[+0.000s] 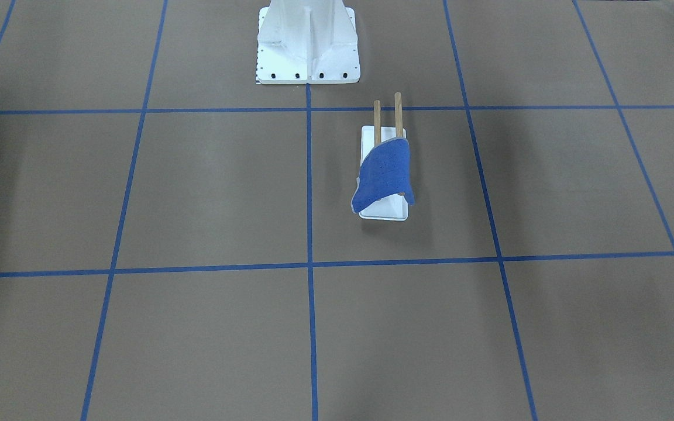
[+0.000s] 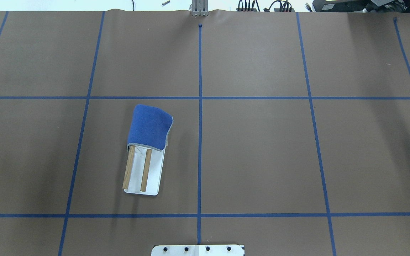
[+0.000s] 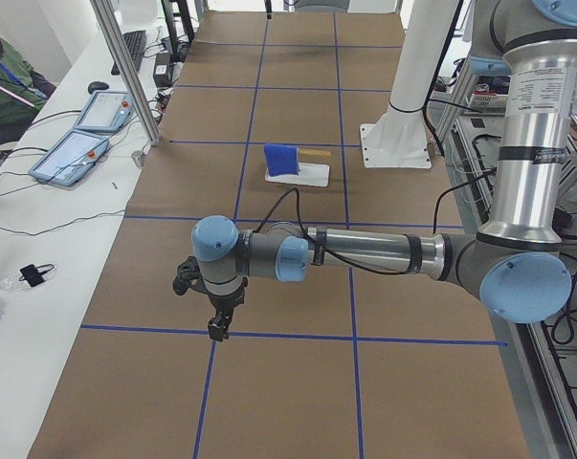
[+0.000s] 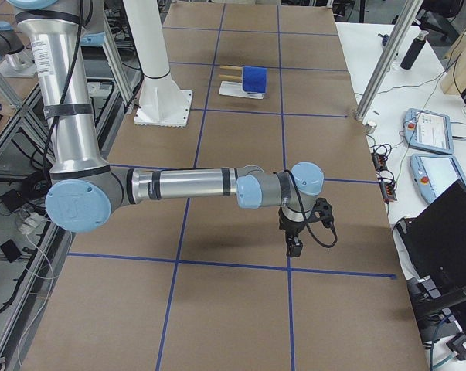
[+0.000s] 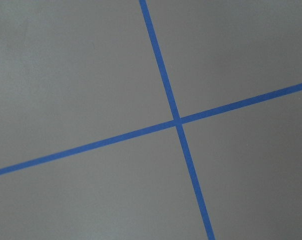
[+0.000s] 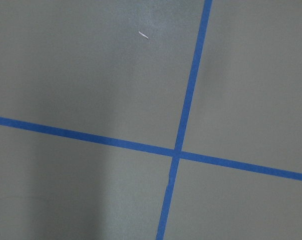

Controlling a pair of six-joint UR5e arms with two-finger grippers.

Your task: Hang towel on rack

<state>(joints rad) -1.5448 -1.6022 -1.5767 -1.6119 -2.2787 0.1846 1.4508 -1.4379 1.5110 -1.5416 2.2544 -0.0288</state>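
Note:
The blue towel (image 2: 149, 127) with a pale edge trim lies draped over the far half of the rack (image 2: 136, 170), two brown dowels over a white base plate. It also shows in the front view (image 1: 384, 174), the left view (image 3: 280, 159) and the right view (image 4: 255, 78). My left gripper (image 3: 217, 328) shows only in the left view, far from the rack, pointing down over the table; I cannot tell if it is open. My right gripper (image 4: 294, 247) shows only in the right view, likewise far from the rack; I cannot tell its state.
The white bolted pedestal (image 1: 308, 44) stands on the near side of the rack. Blue tape lines (image 2: 200, 106) cross the brown table. Operator desks with tablets (image 3: 73, 153) flank the table's far side. Both wrist views show only bare table and tape crossings (image 5: 178, 121).

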